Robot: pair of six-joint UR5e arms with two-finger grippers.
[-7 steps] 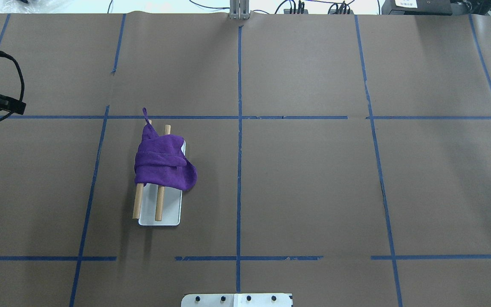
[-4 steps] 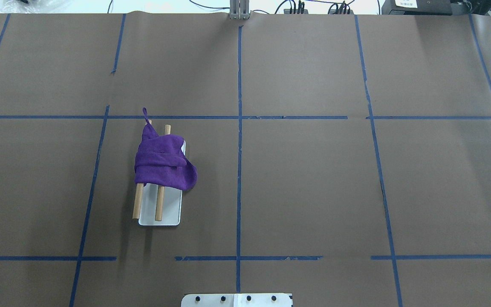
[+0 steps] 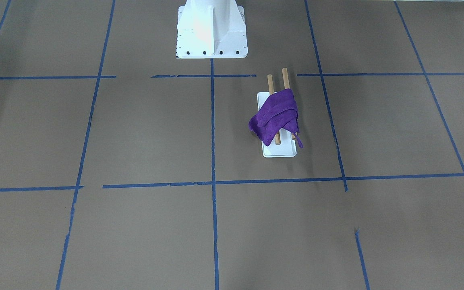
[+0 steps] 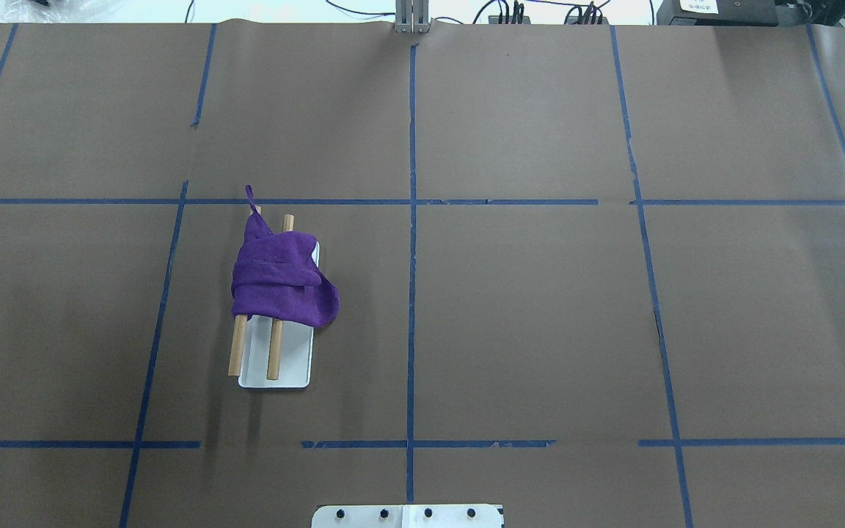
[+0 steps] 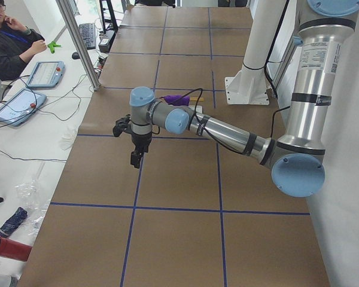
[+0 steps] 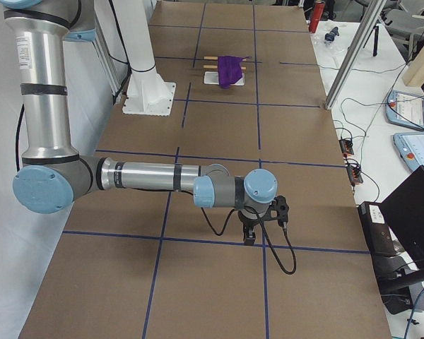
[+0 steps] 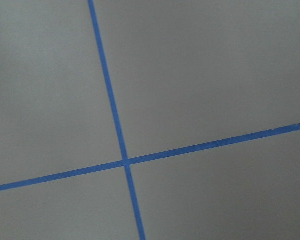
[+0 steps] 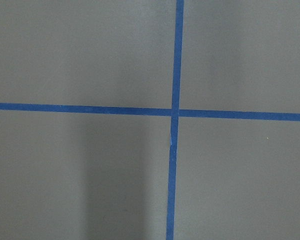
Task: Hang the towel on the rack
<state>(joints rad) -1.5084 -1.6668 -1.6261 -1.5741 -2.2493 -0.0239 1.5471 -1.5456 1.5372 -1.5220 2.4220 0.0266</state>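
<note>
The left gripper (image 5: 136,159) hangs over the table (image 4: 540,293) near its left end, the right gripper (image 6: 249,239) near its right end — whether either is spread or closed cannot be told. The towel (image 4: 279,282) lies bunched across both dowels (image 4: 273,352) of the rack (image 4: 296,370), well apart from both grippers.

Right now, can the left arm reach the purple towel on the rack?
Likely yes. The left arm hangs over the left end of the table, and the purple towel sits draped over the rack on that same half, with only bare surface between them.
</note>
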